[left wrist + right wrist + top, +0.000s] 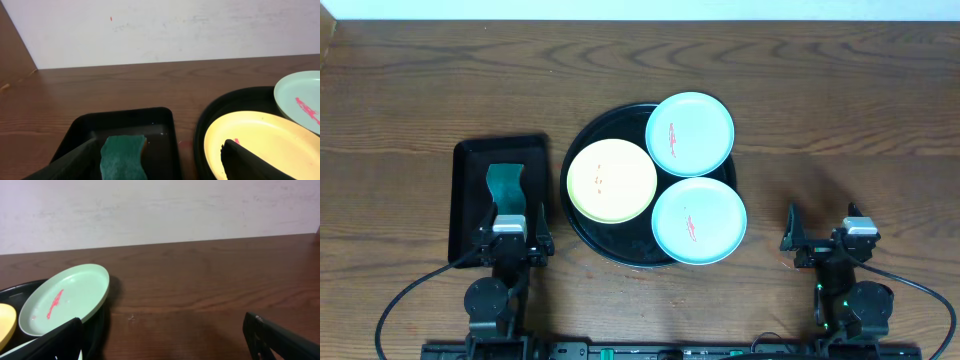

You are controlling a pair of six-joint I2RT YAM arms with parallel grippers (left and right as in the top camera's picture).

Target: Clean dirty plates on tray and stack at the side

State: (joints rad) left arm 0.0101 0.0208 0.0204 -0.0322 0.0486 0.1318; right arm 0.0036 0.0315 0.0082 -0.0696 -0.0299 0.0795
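A large round black tray (582,148) sits at the table's middle and holds three plates. The pale yellow plate (611,180) lies at its left with small red specks. One aqua plate (690,133) overhangs the far right rim, another aqua plate (699,220) the near right; both carry red smears. My left gripper (510,240) is open and empty near the front edge, left of the tray. My right gripper (825,240) is open and empty at the right. The left wrist view shows the yellow plate (260,135) and an aqua plate (300,100); the right wrist view shows an aqua plate (67,297).
A smaller rectangular black tray (468,190) lies left of the round tray and holds a green sponge (504,187), which also shows in the left wrist view (123,157). Bare wooden table (840,130) extends to the right of the tray.
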